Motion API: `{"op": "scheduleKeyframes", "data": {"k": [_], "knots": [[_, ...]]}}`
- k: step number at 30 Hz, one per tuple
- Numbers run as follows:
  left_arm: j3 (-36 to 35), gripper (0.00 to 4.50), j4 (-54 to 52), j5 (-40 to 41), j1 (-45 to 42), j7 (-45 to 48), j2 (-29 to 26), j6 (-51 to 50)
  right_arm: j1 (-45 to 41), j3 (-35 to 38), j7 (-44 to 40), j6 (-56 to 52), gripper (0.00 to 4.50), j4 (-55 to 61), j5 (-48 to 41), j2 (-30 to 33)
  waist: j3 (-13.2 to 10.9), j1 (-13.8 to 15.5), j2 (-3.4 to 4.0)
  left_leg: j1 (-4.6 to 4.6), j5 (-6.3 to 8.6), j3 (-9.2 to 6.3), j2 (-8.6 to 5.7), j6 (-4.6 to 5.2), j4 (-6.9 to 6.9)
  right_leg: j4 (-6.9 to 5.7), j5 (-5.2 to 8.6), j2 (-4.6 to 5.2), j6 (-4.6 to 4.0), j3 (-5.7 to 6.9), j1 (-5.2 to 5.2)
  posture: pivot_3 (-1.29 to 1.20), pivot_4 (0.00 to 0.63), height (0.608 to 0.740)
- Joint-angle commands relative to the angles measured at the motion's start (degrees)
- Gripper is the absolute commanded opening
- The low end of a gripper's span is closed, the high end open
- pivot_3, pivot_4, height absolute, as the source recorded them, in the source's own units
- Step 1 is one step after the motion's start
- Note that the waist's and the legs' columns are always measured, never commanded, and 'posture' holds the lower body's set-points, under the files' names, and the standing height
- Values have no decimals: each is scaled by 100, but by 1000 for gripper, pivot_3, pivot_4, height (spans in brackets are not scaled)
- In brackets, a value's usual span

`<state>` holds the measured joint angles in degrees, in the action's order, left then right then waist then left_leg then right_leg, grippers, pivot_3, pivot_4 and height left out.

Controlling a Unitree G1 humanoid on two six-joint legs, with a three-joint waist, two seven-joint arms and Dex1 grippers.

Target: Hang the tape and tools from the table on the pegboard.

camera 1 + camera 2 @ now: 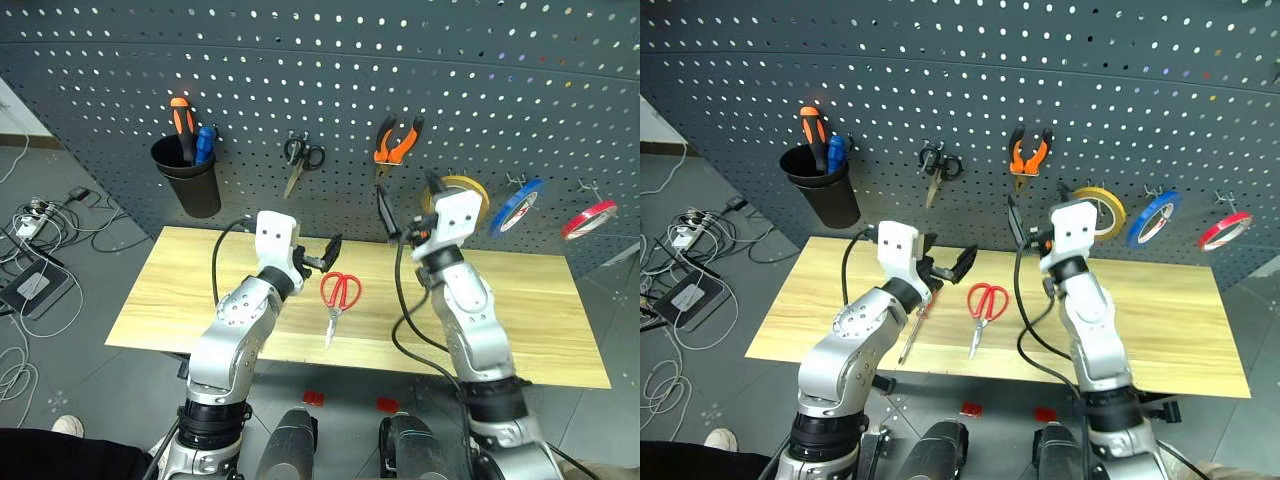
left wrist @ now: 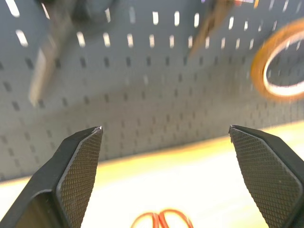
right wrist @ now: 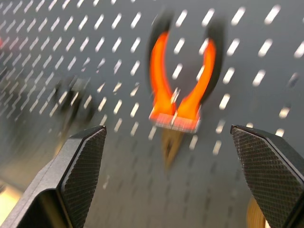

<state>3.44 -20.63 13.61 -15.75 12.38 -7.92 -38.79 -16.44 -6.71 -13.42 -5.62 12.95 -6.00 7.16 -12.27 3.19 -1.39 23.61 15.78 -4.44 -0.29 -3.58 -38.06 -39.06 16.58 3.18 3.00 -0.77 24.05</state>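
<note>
Red-handle scissors (image 1: 340, 291) lie on the light wood table (image 1: 180, 300), just right of my left gripper (image 2: 166, 137), which hovers open and empty above the tabletop. Beside the left forearm, a slim screwdriver with a dark red handle (image 1: 912, 330) rests on the wood. Orange-and-black pliers (image 3: 183, 80) hang on the dark grey pegboard (image 1: 300, 60). My right gripper (image 3: 168, 133) is raised in front of and below them, open, with nothing between its fingers. The blue tape (image 1: 517, 206) hangs on a hook to the right.
A black cup (image 1: 188, 180) with orange-and-black and blue screwdrivers hangs at the board's left. Small black scissors (image 1: 303, 155), a yellow roll (image 1: 470, 187) and a thin red roll (image 1: 588, 218) also hang there. Cables and a power strip (image 1: 35, 225) lie on the floor at left.
</note>
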Motion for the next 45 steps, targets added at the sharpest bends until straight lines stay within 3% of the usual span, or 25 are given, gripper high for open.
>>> {"op": "scheduleKeyframes", "data": {"k": [1, 7, 13, 27, 39, 42, 45], "knots": [[143, 4500, -6, -153, 44, -182, -3, -261, 442, -187, -720, -287, 4476, 794, -354, 431, -4, -2, 0, -2, 7, -1, 0, 12, 0, 1, 0, 0, 0, -1, -2, 203, 253, 740], [381, 4500, 287, -493, 73, -482, -52, -679, 1273, -291, -1687, -567, 4476, 1421, -772, 1279, -111, -20, -3, -71, 26, -12, -1, 45, 9, 18, 3, 2, -2, -2, -79, 156, 287, 740], [706, 4500, 704, -786, 46, -576, -2, -750, 1481, -410, -2110, -596, 4476, 1522, -887, 1582, -250, -58, -13, -78, 27, -20, 1, 47, 7, 14, 4, 1, -3, -2, -85, 133, 327, 740], [1327, 4500, 1526, -1308, -42, -640, 218, -847, 1723, -651, -2267, -480, 4476, 1430, -796, 1613, -855, -200, -25, -71, 26, -20, 5, 47, -1, 5, 4, 5, -3, -6, -79, 72, 458, 740], [1744, 4500, 1064, -1957, 2, -824, 86, -1499, 1522, -705, -2086, -478, 4476, 1236, -672, 1291, -1115, -205, -19, -70, 26, -17, 8, 45, 0, 5, 4, 5, -2, -7, -75, 76, 486, 740], [1749, 3951, 987, -2027, 29, -842, 82, -1599, 1520, -699, -2071, -488, 4500, 1253, -667, 1248, -1154, -205, -21, -71, 26, -17, 9, 45, 0, 4, 4, 5, -1, -7, -75, 72, 492, 740], [1737, 3049, 878, -2055, 61, -848, 78, -1700, 1545, -681, -2032, -508, 4500, 1272, -670, 1215, -1187, -204, -22, -70, 26, -17, 9, 44, 1, 4, 4, 5, -1, -8, -75, 77, 496, 740]]}}
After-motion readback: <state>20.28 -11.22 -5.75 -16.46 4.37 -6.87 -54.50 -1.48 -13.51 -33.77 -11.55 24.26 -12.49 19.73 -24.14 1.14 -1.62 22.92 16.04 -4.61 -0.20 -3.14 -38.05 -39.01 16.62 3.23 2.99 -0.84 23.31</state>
